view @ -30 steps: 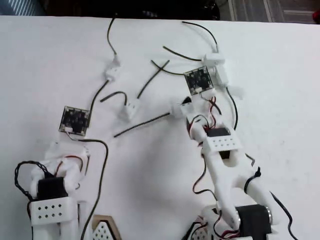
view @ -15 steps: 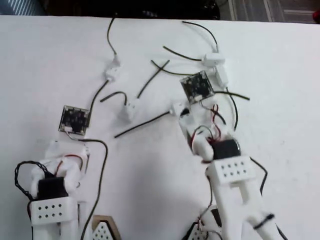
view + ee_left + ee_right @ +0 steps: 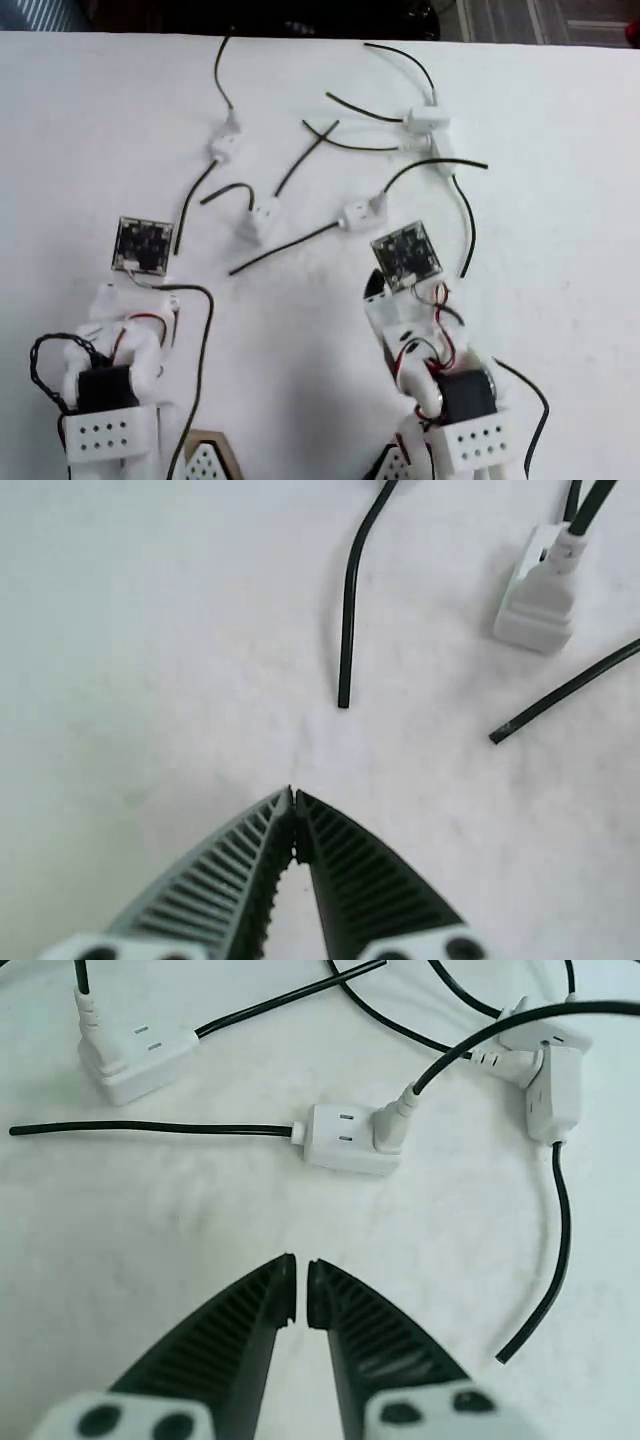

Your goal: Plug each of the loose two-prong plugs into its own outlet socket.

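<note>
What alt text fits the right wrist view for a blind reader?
The right gripper, fingers shut and empty, hangs over the white table. Ahead lies a white socket block with a plug at one end; a second socket block lies beyond.

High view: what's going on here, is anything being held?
Nothing is held. Both arms sit near the table's front edge. The left gripper and right gripper have their jaws shut on nothing. Ahead of the right gripper, a white plug looks seated in the end of an outlet socket. A second socket and loose black cables lie farther out.
</note>
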You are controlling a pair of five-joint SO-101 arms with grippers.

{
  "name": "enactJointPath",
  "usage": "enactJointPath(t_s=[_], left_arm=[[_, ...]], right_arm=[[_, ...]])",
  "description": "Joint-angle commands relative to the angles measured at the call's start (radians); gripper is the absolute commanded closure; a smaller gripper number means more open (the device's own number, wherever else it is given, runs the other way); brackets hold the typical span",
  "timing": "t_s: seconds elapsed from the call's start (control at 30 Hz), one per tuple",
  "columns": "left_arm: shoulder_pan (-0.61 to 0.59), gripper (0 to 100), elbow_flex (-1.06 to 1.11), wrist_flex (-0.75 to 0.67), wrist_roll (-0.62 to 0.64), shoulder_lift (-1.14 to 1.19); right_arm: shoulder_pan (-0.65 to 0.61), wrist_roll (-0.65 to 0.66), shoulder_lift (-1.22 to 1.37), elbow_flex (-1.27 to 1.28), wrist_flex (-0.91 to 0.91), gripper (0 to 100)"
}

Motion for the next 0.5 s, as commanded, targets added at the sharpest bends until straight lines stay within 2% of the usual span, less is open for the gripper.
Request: enactJointPath(t_s=[0.0,0.2,0.47], left_arm=[[0.074,98,0.049,0.012,0.008,-0.156],[0.127,98,0.121,0.068,0.008,-0.352],[0.127,97,0.130,0.064,0.006,-0.341]], right_arm=[[-0.004,-0.011,-0.143,0.057,-0.018,98.1],[-0.007,-0.123,-0.286,0.166,-0.018,97.8],[-0.008,-0.124,-0.272,0.267,-0.018,97.8]])
